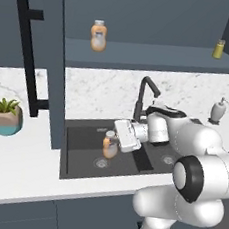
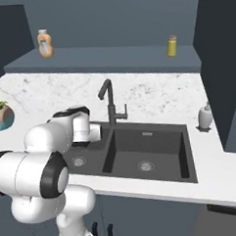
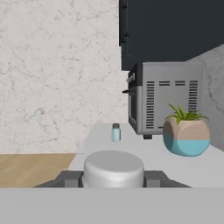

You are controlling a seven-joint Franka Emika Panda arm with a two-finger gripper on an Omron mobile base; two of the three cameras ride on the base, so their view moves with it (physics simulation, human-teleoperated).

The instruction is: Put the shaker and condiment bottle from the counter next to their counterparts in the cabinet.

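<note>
So the gripper (image 1: 114,142) sits mid-frame in the left base view, hovering over the dark sink (image 1: 82,153), and it's clamped around the condiment bottle (image 1: 109,145), the orange one with the pale cap. In the hand view that pale cap is the round grey-white thing at bottom center, squeezed between the two dark fingertips (image 3: 70,178), so yeah, it's got a solid hold on it. Up top in the left base view the cabinet (image 1: 153,55) is open, its door (image 1: 32,62) swung out at upper left with the long black bar handle (image 1: 28,56) on it. On the shelf the look-alike orange bottle (image 1: 98,35) stands toward the left and the little yellow-green shaker (image 1: 219,49) is way off at the right end, well apart from each other. The shaker (image 3: 115,132), the small blue-grey one with the dark cap, is standing upright on the counter (image 3: 144,153) just left of center in the hand view, near a grey toaster oven (image 3: 168,96) and a potted plant (image 3: 186,131) to its right. There's also a black faucet (image 1: 145,96) behind the sink and a soap dispenser (image 1: 218,110) at the right edge of the left base view.
</note>
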